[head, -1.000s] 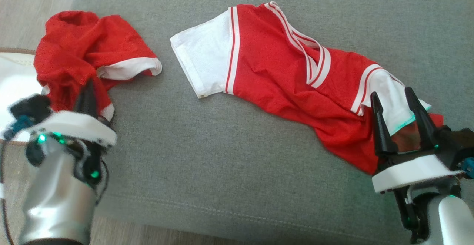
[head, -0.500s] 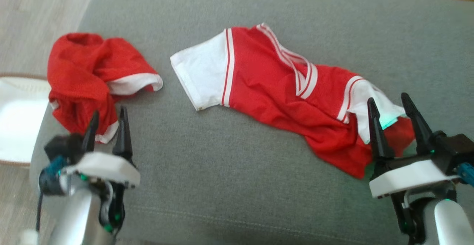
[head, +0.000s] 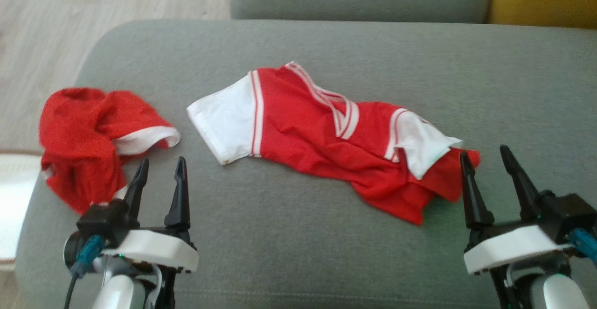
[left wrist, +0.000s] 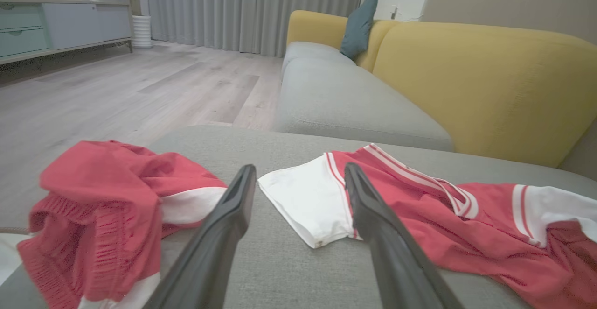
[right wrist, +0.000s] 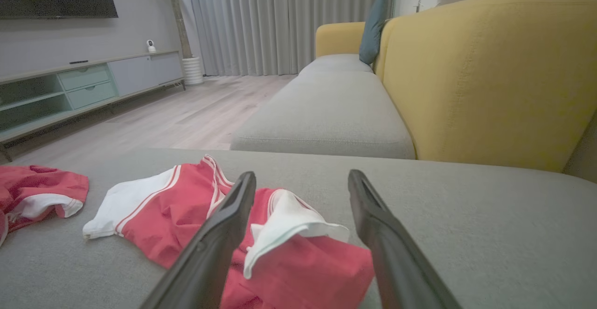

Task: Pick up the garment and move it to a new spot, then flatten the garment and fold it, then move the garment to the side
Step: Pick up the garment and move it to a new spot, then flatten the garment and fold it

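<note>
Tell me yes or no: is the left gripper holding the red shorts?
No, the left gripper stands open and empty; the red shorts lie loose on the cushion.

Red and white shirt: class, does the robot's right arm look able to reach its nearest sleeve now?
Probably yes. The right gripper is open, close beside the crumpled white sleeve of the shirt on the grey cushion, and nothing stands between them.
</note>
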